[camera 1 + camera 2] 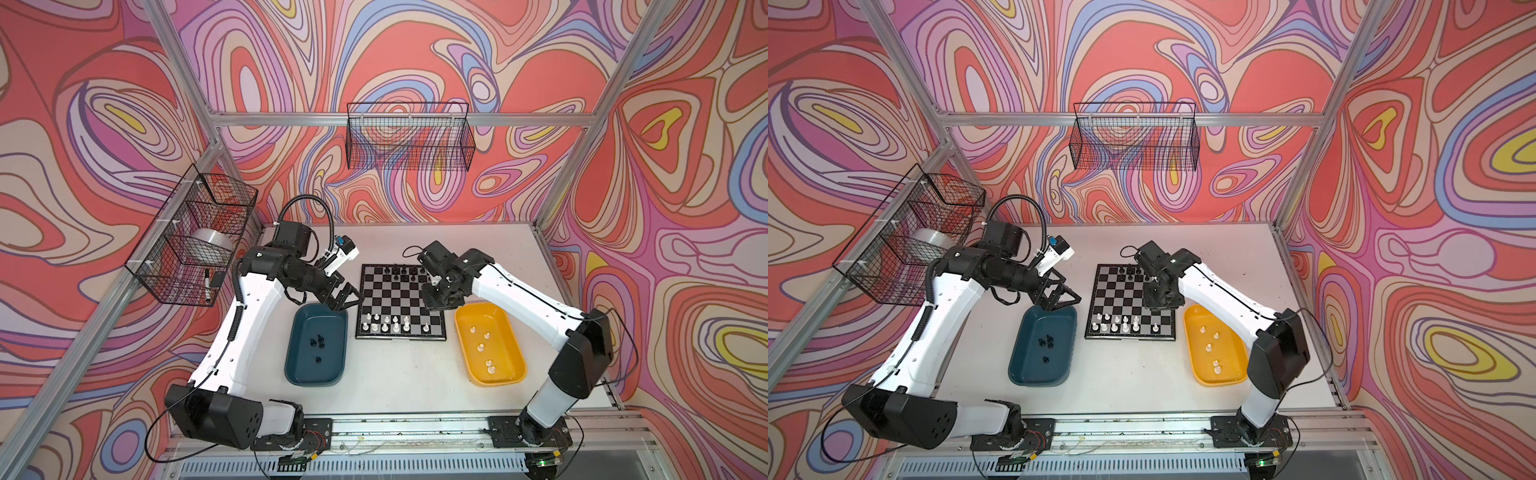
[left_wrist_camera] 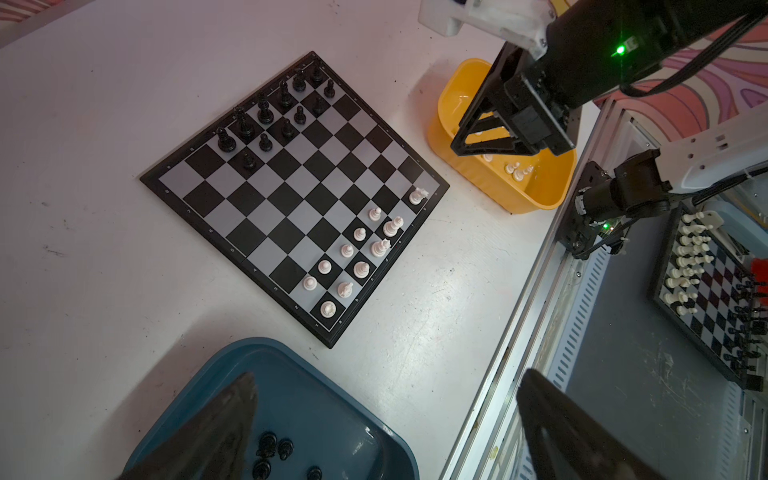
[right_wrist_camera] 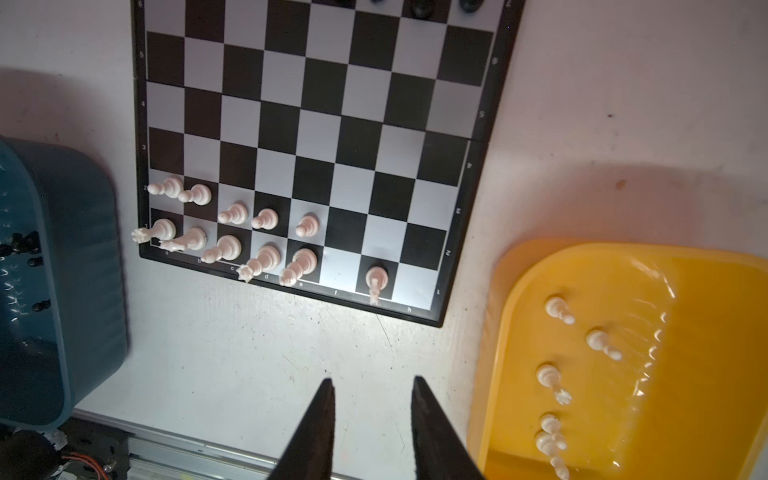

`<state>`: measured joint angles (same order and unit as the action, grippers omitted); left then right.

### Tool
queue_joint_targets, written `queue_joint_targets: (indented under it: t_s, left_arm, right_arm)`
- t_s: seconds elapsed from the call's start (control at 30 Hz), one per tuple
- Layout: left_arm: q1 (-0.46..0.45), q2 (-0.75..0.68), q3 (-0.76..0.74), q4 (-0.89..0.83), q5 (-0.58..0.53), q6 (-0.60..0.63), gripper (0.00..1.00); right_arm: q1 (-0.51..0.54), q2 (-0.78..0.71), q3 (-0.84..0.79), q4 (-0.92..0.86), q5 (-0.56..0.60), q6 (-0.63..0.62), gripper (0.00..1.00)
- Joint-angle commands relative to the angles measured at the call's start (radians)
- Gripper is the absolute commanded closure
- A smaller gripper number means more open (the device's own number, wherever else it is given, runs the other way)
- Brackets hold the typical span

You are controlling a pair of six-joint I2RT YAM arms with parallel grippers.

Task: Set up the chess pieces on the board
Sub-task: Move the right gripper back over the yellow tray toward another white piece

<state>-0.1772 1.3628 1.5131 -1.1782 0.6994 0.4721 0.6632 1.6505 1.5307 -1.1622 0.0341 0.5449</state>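
Note:
The board (image 1: 400, 300) (image 1: 1130, 300) (image 2: 291, 195) (image 3: 316, 124) lies mid-table. White chess pieces (image 1: 390, 325) (image 3: 232, 232) fill part of its near two rows, and black pieces (image 1: 399, 271) (image 2: 266, 112) stand in its far rows. More black pieces (image 1: 319, 341) lie in a teal tray (image 1: 299, 332) to the left. Loose white pieces (image 1: 482, 347) (image 3: 557, 374) lie in a yellow tray (image 1: 511, 353) to the right. My left gripper (image 1: 347, 301) (image 2: 388, 376) hangs wide open over the teal tray's far end. My right gripper (image 1: 436, 305) (image 3: 372, 380) is slightly open and empty, above the table between board and yellow tray.
Wire baskets hang on the back wall (image 1: 409, 137) and the left wall (image 1: 195, 237), the left one holding a tape roll. An aluminium rail (image 1: 415, 428) runs along the table's front edge. A second chessboard (image 2: 715, 291) sits below that edge.

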Motion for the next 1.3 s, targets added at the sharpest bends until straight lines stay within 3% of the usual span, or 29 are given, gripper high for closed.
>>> queue_joint_targets:
  t_s: [0.0, 0.13, 0.43, 0.77, 1.27]
  left_arm:
    - [-0.004, 0.012, 0.028, -0.039, 0.048, 0.021, 0.02]
    - [-0.006, 0.012, 0.018, -0.005, -0.016, -0.012, 0.03]
    - [-0.01, 0.024, 0.032, -0.011, 0.021, -0.026, 0.03]
    - [-0.011, 0.01, 0.022, -0.01, 0.009, -0.019, 0.03]
    - [-0.01, 0.009, -0.003, 0.005, 0.006, -0.016, 0.03]
  right_arm:
    - [-0.051, -0.118, -0.1, -0.032, 0.043, 0.041, 0.69]
    - [-0.116, -0.254, -0.25, -0.033, 0.043, 0.065, 0.69]
    - [-0.221, -0.481, -0.499, -0.032, 0.009, 0.104, 0.69]
    - [-0.283, -0.467, -0.634, 0.098, -0.03, 0.09, 0.7]
    - [-0.308, -0.362, -0.656, 0.163, -0.033, 0.124, 0.68]
